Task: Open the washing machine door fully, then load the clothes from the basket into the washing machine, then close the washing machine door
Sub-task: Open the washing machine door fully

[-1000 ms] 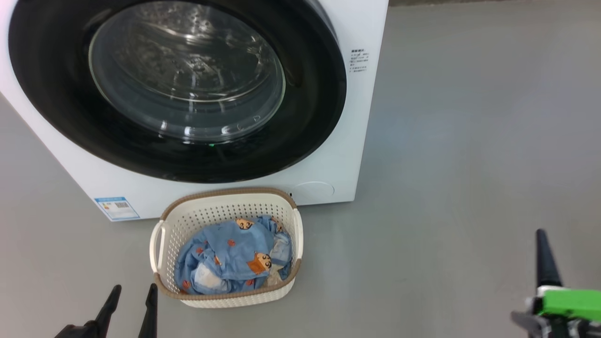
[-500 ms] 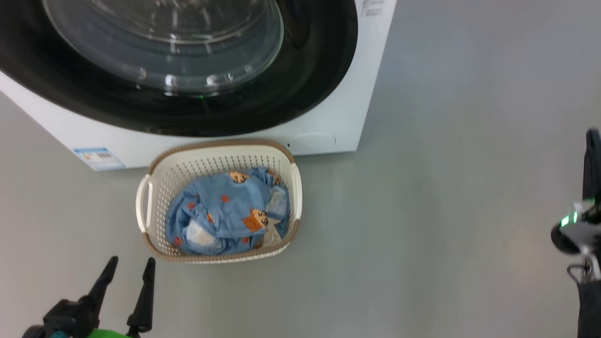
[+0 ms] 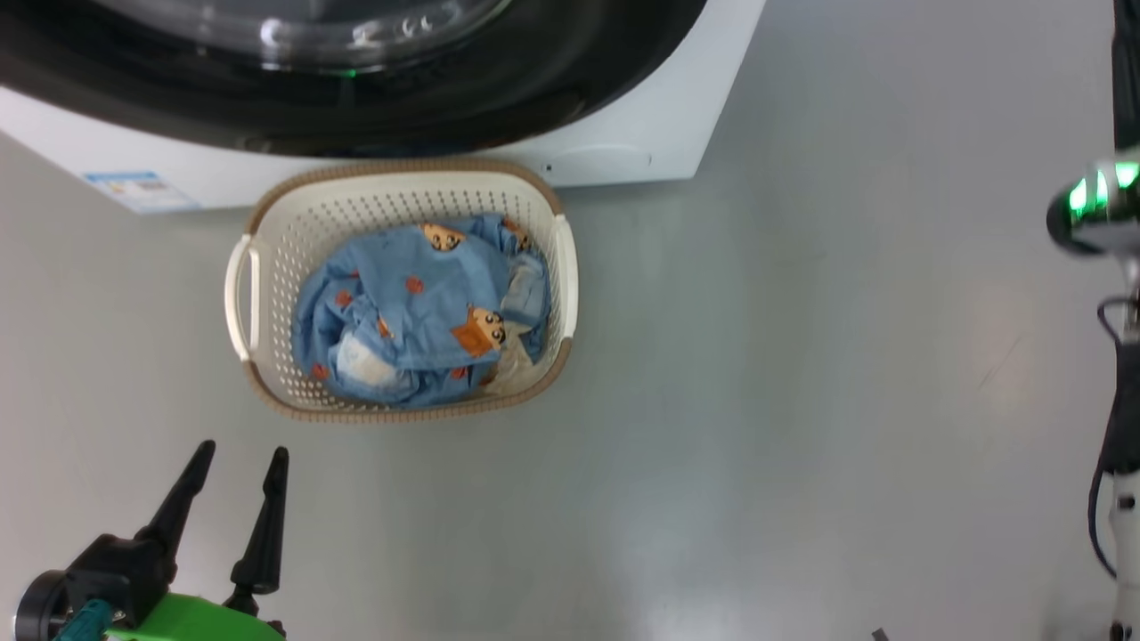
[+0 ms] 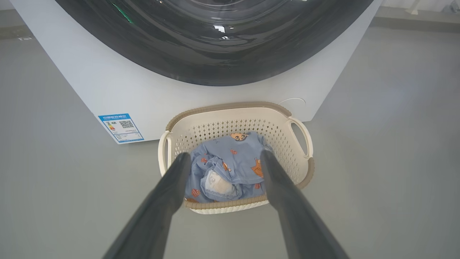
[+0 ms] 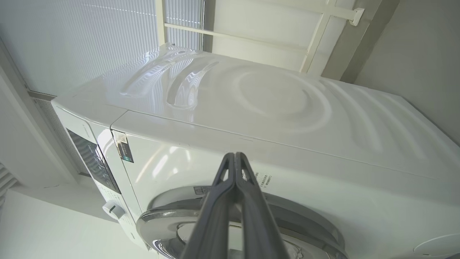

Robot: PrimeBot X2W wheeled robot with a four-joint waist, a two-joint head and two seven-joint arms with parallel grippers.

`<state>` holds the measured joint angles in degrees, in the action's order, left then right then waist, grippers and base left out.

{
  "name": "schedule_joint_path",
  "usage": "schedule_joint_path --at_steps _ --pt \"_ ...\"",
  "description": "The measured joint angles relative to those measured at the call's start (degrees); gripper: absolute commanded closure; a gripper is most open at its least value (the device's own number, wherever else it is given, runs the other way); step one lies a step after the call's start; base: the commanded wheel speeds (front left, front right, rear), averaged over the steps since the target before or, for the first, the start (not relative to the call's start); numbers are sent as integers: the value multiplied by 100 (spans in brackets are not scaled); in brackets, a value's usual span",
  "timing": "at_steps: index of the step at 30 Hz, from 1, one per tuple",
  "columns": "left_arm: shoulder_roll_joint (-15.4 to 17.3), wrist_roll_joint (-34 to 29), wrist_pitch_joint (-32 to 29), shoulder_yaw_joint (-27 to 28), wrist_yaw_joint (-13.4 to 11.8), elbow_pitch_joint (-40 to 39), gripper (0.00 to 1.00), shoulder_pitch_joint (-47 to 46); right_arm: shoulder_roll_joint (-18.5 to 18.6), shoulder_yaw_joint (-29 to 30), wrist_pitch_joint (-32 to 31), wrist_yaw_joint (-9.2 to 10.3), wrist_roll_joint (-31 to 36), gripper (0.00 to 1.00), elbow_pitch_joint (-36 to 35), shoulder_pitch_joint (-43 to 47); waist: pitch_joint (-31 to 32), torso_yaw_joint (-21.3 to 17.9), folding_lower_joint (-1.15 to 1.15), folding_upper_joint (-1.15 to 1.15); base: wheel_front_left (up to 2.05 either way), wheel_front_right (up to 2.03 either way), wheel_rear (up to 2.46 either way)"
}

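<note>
The washing machine (image 3: 623, 133) stands at the top of the head view, its door (image 3: 534, 89) with the black rim lying flat against the front. Right before it on the floor sits the cream basket (image 3: 258, 223) with the blue printed clothes (image 3: 401, 312) bunched inside. My left gripper (image 3: 242, 450) is open, low and just in front of the basket's near left corner. In the left wrist view its fingers (image 4: 172, 187) frame the clothes (image 4: 233, 151) in the basket (image 4: 230, 108). My right gripper (image 5: 234, 155) is shut and empty, raised beside the machine (image 5: 287, 108); the head view has it at the right edge (image 3: 1127, 80).
Bare grey floor (image 3: 802, 401) spreads right of the basket and machine. A blue sticker (image 4: 121, 127) marks the machine's lower left front. The right wrist view shows the control panel (image 5: 93, 162) with a knob (image 5: 113, 210) and a wall behind.
The head camera has tilted down, so machine and basket sit higher in the picture. My right arm has risen from the lower right to the upper right edge. The left gripper stays open.
</note>
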<state>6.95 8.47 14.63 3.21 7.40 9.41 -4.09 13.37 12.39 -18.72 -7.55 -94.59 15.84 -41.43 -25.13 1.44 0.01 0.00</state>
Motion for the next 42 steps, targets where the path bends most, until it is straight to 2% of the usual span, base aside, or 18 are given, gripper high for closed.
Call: schedule_joint_path --at_steps 10,18,29,42 --pt "-37 -7 0 89 0 -132 0 3 18 -320 -348 0 299 100 -103 -1051 -414 259 -1 0 0 0 0" --pt "-240 46 0 38 0 -271 0 -6 121 -553 -449 0 487 100 -13 -1647 -770 703 -1 0 0 0 0" --pt "-447 136 0 -31 0 -344 0 -5 136 -864 -550 0 530 100 41 -1973 -1084 1105 -1 0 0 0 0" --pt "-508 357 0 -86 0 -377 0 -2 194 -1160 -645 0 572 100 10 -2383 -1383 1391 -1 0 0 0 0"
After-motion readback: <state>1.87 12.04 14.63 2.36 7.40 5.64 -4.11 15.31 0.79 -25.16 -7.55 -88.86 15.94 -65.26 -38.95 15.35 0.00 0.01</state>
